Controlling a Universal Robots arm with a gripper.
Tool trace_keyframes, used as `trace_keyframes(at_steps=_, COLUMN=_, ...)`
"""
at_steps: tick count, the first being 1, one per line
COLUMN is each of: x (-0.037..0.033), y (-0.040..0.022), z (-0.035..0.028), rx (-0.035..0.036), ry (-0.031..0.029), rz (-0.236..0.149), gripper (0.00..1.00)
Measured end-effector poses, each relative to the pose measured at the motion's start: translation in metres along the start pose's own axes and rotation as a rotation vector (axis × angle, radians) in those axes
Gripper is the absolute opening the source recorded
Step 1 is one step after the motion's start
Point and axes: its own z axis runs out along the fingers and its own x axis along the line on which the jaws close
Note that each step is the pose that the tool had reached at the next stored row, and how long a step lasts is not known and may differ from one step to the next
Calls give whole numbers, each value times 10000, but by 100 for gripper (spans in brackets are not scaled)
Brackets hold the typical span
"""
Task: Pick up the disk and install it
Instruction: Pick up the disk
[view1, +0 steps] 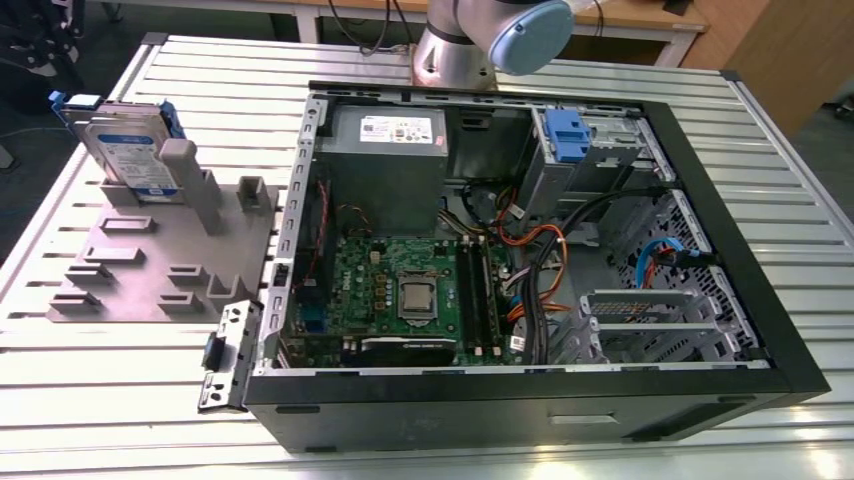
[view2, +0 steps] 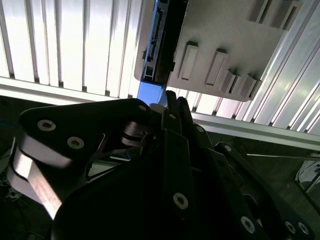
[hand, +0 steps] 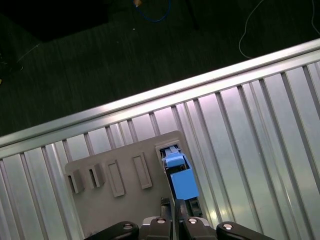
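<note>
Scene: an open computer case (view1: 534, 405) lies on its side on a slatted metal table (view1: 107, 390).
Disk: the disk (view1: 131, 150) stands upright on edge in a slot of a grey fixture plate (view1: 134, 270). The plate lies just beside the case, on the exterior view's left. The disk's silver body and white-and-blue label face the near side, and its blue carrier frame shows at the top edge.
Disk from the wrist: in both wrist views the disk (view2: 161, 40) (hand: 181, 182) appears edge-on, seated at the edge of the plate (view2: 220, 30) (hand: 125, 200).
Gripper: in both wrist views the gripper (view2: 175, 100) (hand: 176, 207) hangs above the disk, apart from it. Its dark fingers are drawn close together with nothing between them.
Arm: the arm (view1: 467, 40) rises at the far side of the table, behind the case.
Inside the case: a green motherboard (view1: 400, 290) lies in the middle and a grey metal box (view1: 384, 150) sits at the far side. A blue latch (view1: 566, 135) is at the far corner toward the exterior view's right.
Task state: the disk is not picked up.
</note>
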Motion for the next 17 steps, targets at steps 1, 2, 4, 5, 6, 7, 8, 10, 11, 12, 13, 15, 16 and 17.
trace_keyframes(at_steps=1, x=0, y=0, z=0, rx=0, ry=0, rz=0, gripper=18)
trace_keyframes(at_steps=2, x=0, y=0, z=0, rx=0, ry=0, rz=0, gripper=18)
trace_keyframes(at_steps=4, x=0, y=0, z=0, rx=0, ry=0, rz=0, gripper=18)
trace_keyframes(at_steps=5, x=0, y=0, z=0, rx=0, ry=0, rz=0, gripper=18)
trace_keyframes(at_steps=6, x=0, y=0, z=0, rx=0, ry=0, rz=0, gripper=18)
trace_keyframes(at_steps=7, x=0, y=0, z=0, rx=0, ry=0, rz=0, gripper=18)
trace_keyframes(at_steps=8, x=0, y=0, z=0, rx=0, ry=0, rz=0, gripper=18)
trace_keyframes(at_steps=10, x=0, y=0, z=0, rx=0, ry=0, rz=0, gripper=19)
trace_keyframes(at_steps=11, x=0, y=0, z=0, rx=0, ry=1, rz=0, gripper=19)
trace_keyframes(at_steps=12, x=0, y=0, z=0, rx=0, ry=0, rz=-1, gripper=25)
trace_keyframes(at_steps=13, x=0, y=0, z=0, rx=0, ry=0, rz=-1, gripper=25)
trace_keyframes(at_steps=15, x=0, y=0, z=0, rx=0, ry=0, rz=-1, gripper=25)
trace_keyframes(at_steps=16, x=0, y=0, z=0, rx=0, ry=0, rz=0, gripper=25)
trace_keyframes(at_steps=17, x=0, y=0, z=0, rx=0, ry=0, rz=-1, gripper=25)
